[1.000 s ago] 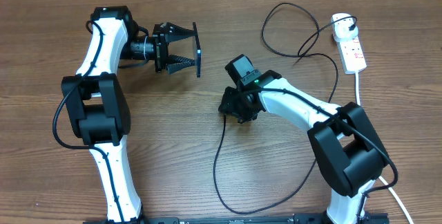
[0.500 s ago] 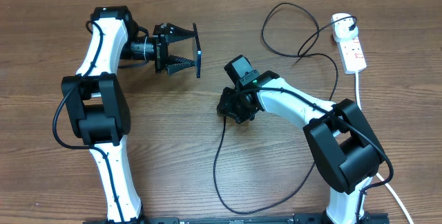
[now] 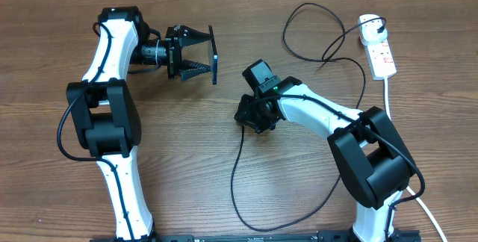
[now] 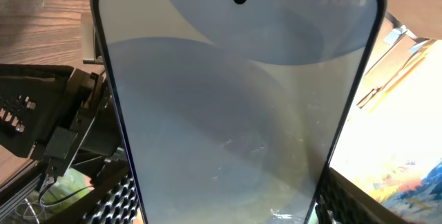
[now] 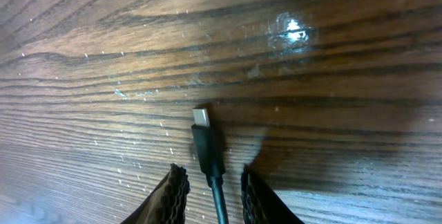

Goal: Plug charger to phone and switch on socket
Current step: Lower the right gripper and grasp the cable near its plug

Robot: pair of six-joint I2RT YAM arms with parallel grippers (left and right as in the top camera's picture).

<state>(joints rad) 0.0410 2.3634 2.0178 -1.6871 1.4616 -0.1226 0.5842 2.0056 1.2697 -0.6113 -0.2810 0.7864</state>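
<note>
The right gripper (image 5: 213, 177) straddles the thin black charger cable (image 5: 207, 144) on the wooden table (image 3: 187, 160), jaws narrow, not yet pinching its plug; that comes next. Behind, the left gripper (image 3: 196, 54) clamps the slim pale-screened phone (image 4: 235, 106); the white socket strip (image 3: 382, 54) lies beyond.

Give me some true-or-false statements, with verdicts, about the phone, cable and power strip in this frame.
1. The left claw holds the phone. True.
2. The cable's plug is in the phone. False: it lies on the table between the right claw's fingers.
3. The power strip lies on the robot's left side. False: it is at the far right.
4. A white adapter sits in the power strip. True.
</note>
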